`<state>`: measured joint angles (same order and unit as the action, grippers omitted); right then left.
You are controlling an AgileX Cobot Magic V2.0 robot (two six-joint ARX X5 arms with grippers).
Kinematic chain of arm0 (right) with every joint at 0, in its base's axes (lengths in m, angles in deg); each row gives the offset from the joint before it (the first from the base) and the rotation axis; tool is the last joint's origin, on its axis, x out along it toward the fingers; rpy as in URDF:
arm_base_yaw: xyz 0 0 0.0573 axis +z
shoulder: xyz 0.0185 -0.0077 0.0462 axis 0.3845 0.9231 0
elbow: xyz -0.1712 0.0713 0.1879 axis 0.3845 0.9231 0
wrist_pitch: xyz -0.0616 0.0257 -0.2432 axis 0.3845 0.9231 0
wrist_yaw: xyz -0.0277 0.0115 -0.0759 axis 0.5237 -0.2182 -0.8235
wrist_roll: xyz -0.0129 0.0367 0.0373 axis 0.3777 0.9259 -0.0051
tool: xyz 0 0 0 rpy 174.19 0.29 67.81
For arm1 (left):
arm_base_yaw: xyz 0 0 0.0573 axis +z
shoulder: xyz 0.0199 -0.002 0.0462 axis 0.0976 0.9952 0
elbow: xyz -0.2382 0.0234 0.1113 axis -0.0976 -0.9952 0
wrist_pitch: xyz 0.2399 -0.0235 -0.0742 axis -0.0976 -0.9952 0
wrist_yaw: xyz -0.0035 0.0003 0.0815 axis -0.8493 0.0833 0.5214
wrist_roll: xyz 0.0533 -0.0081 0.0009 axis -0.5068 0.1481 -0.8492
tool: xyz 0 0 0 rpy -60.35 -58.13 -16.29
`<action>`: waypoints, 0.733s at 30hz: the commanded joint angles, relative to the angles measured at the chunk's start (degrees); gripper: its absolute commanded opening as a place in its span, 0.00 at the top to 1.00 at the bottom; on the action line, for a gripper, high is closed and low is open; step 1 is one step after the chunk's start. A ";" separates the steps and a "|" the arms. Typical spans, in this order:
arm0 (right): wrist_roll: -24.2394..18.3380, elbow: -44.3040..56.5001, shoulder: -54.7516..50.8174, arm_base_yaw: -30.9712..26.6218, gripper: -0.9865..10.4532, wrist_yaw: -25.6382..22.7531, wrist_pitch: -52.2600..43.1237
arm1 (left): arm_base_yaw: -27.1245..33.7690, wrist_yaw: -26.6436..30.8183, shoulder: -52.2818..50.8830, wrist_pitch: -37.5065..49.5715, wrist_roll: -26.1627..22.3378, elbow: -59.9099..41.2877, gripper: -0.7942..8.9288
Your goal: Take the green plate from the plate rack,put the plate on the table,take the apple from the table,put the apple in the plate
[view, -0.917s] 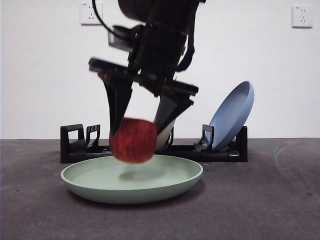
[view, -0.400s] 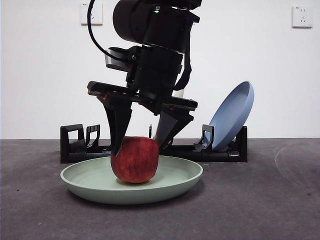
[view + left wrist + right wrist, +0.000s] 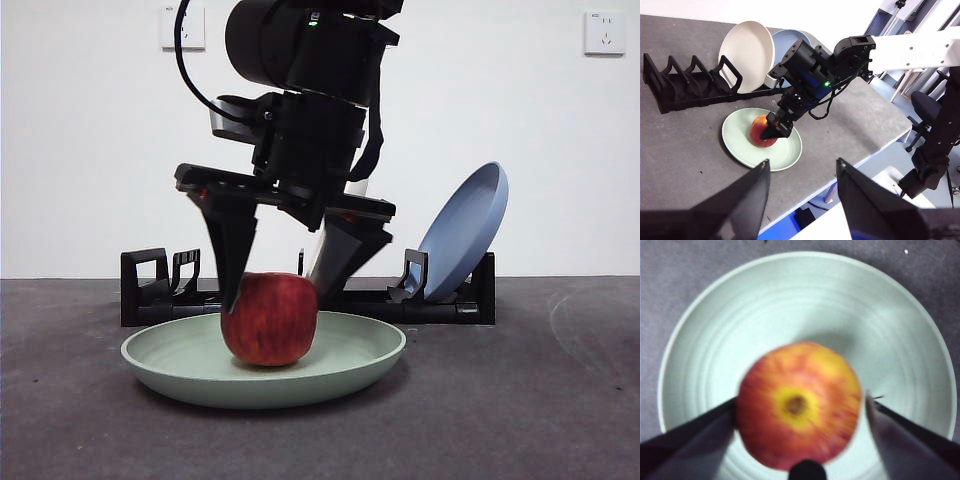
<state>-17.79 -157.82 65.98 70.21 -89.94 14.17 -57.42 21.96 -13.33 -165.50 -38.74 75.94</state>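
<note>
The red apple (image 3: 270,318) (image 3: 761,136) (image 3: 799,405) rests stem up in the middle of the pale green plate (image 3: 180,375) (image 3: 740,145) (image 3: 790,300). That plate lies flat on the dark grey table (image 3: 520,400), just in front of the black plate rack (image 3: 150,290) (image 3: 685,90). My right gripper (image 3: 273,295) (image 3: 775,132) (image 3: 801,406) reaches down over the apple. Its jaws are open and straddle the fruit, with a thin gap showing on one side. My left gripper (image 3: 802,170) hangs high above the table's near edge, open and empty.
A blue plate (image 3: 465,230) (image 3: 790,37) leans in the rack's right end, and a cream-white plate (image 3: 747,50) stands in the rack beside it. The table's edge (image 3: 840,170) runs close to the green plate on the left wrist side.
One second ago the apple hung above the plate in my right gripper. It came down onto the plate, and the jaws have since spread slightly off it.
</note>
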 commanded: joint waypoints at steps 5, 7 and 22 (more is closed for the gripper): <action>0.48 -1.31 1.31 -0.02 0.42 0.20 2.40 | -0.02 0.17 -0.09 0.28 0.39 -0.31 0.69; 0.46 -2.91 1.25 -0.02 0.42 0.31 3.87 | -0.02 0.17 -0.09 0.28 0.39 -0.31 0.69; -7.28 -29.00 -5.77 0.07 0.42 1.01 28.24 | -0.04 3.96 0.48 0.35 0.76 -0.31 0.69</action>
<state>-23.24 -186.39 60.96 70.21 -89.04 41.27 -57.42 25.32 -13.13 -165.48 -38.30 75.94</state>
